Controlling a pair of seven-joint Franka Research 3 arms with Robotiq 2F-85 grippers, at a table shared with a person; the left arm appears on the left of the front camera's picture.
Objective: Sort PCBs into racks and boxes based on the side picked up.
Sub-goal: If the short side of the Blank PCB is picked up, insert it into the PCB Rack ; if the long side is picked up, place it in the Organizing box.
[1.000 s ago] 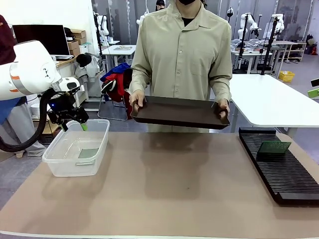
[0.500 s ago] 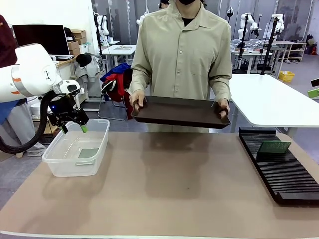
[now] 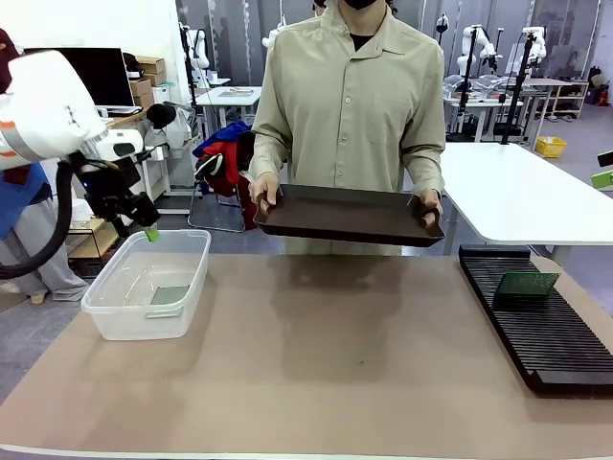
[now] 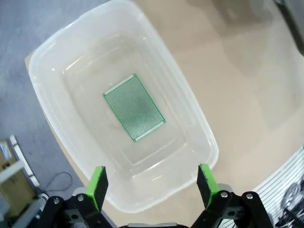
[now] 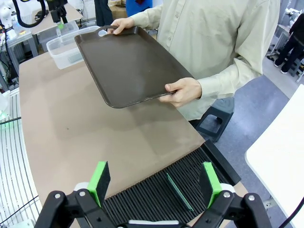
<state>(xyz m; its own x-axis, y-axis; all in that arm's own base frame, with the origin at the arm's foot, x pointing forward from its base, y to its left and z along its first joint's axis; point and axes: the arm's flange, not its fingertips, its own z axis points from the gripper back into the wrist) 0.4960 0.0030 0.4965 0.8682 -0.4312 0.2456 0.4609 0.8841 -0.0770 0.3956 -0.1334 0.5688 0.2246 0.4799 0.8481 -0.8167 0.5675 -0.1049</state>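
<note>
A green PCB (image 4: 134, 107) lies flat on the floor of the clear box (image 4: 194, 124), which stands at the table's left (image 3: 103, 309); the board shows there too (image 3: 170, 294). My left gripper (image 3: 146, 230) hangs open and empty above the box's far left corner, its green pads (image 4: 99, 183) wide apart. A second PCB (image 3: 526, 284) stands on edge in the black rack (image 3: 551, 337) at the right. In the right wrist view, my right gripper (image 5: 154, 179) is open above the rack (image 5: 142, 198) and that upright PCB (image 5: 179, 191).
A person stands at the far side and holds a dark brown tray (image 3: 345, 216) with both hands above the table's far edge. The tray (image 5: 128, 66) carries nothing. The brown tabletop (image 3: 326, 364) lies between box and rack.
My left arm has lifted and drawn back to the left, away from the box, still open. The person, the tray and both boards have stayed put.
</note>
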